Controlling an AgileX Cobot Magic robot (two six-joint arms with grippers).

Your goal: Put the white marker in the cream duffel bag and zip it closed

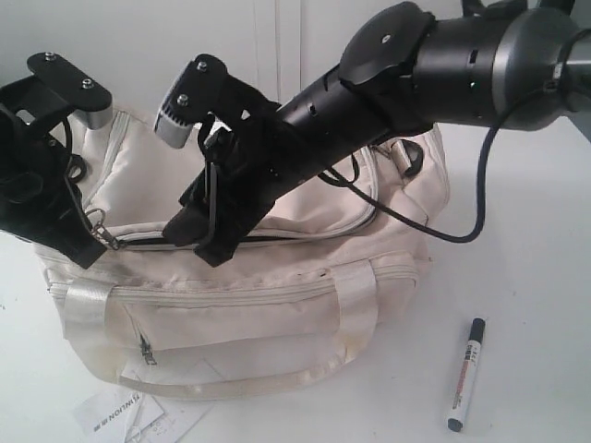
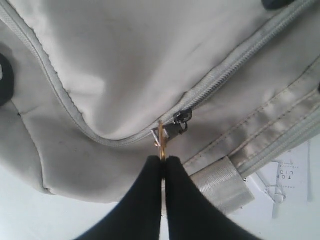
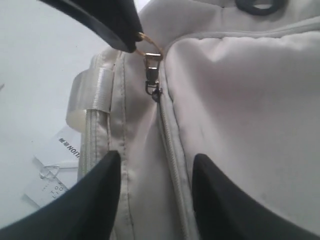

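With your left jaws clenched on the zip pull ring (image 2: 160,140) at the left end of the soft cream duffel bag (image 1: 305,314) and your right jaws released, expect the white marker (image 1: 465,374), lying on the desk (image 1: 536,277) near-right of it, to be light, stiff and slick, so pinch it mid-barrel.

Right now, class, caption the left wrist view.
Shut left gripper pinching the zipper pull ring on the cream duffel bag.

The capped white marker (image 1: 465,374) lies outside the cream duffel bag (image 1: 277,318), near its right end.
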